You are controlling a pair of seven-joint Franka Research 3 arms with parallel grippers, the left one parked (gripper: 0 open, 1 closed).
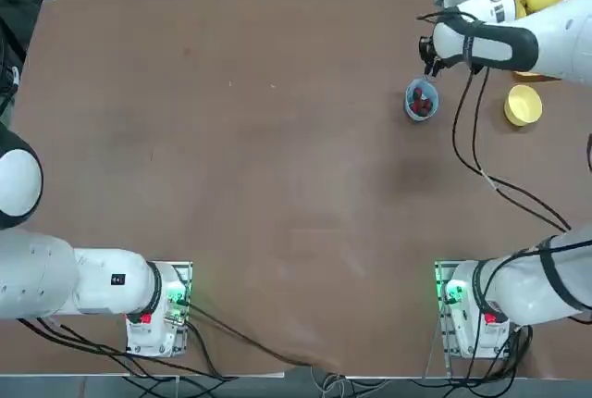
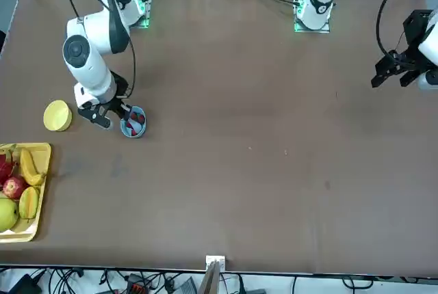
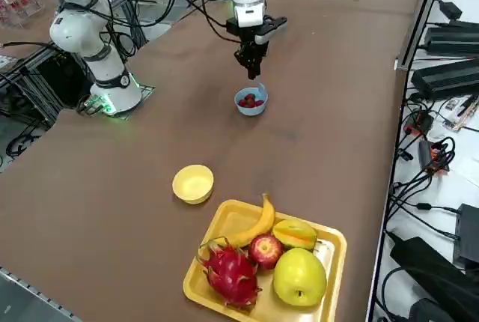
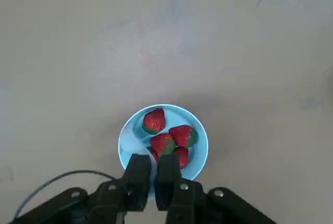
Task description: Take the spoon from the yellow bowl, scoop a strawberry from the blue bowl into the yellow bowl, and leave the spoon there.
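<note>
The blue bowl holds several red strawberries and stands on the brown table. My right gripper hangs just above its near rim with the fingers pressed together. A thin pale spoon sticks out below them, reaching down into the blue bowl. The yellow bowl stands apart on the table with nothing showing in it. From overhead, the yellow bowl lies to the right of the blue bowl, and the right gripper is right behind it.
A rectangular yellow tray with a banana, apple, dragon fruit and other fruit sits near the table's right edge, beyond the yellow bowl. Black cables trail from the right arm over the table.
</note>
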